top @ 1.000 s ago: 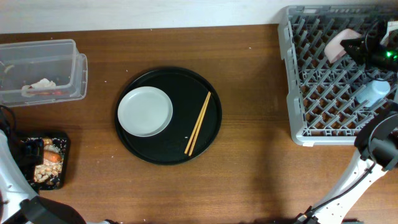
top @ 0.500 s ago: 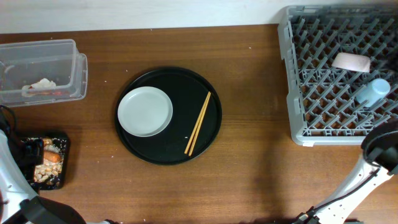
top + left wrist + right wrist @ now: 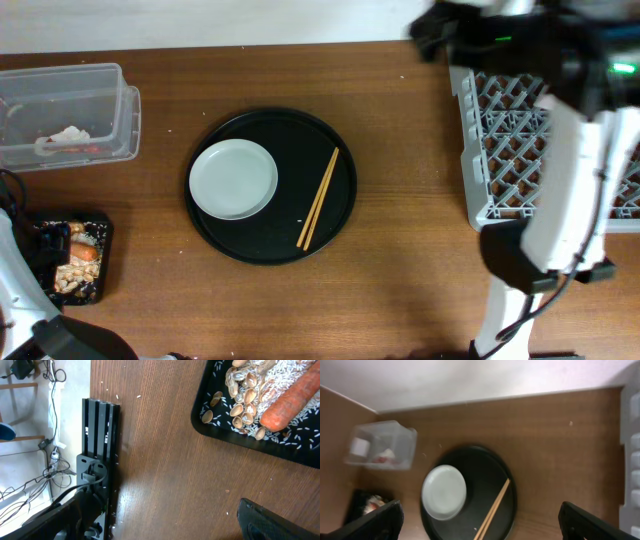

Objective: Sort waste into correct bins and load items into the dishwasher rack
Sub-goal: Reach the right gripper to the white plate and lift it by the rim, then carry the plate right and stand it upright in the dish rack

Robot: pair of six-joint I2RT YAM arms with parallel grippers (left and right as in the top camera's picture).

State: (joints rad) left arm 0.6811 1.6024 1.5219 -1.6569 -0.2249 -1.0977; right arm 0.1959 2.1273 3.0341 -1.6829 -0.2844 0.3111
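Overhead shows the right arm (image 3: 575,170) swung across the dishwasher rack (image 3: 505,150) after releasing the pale dish there, right jaws spread wide like the idle left jaws, leaving the white plate (image 3: 233,179) and chopsticks (image 3: 319,199) on the black tray (image 3: 270,240) probably next.
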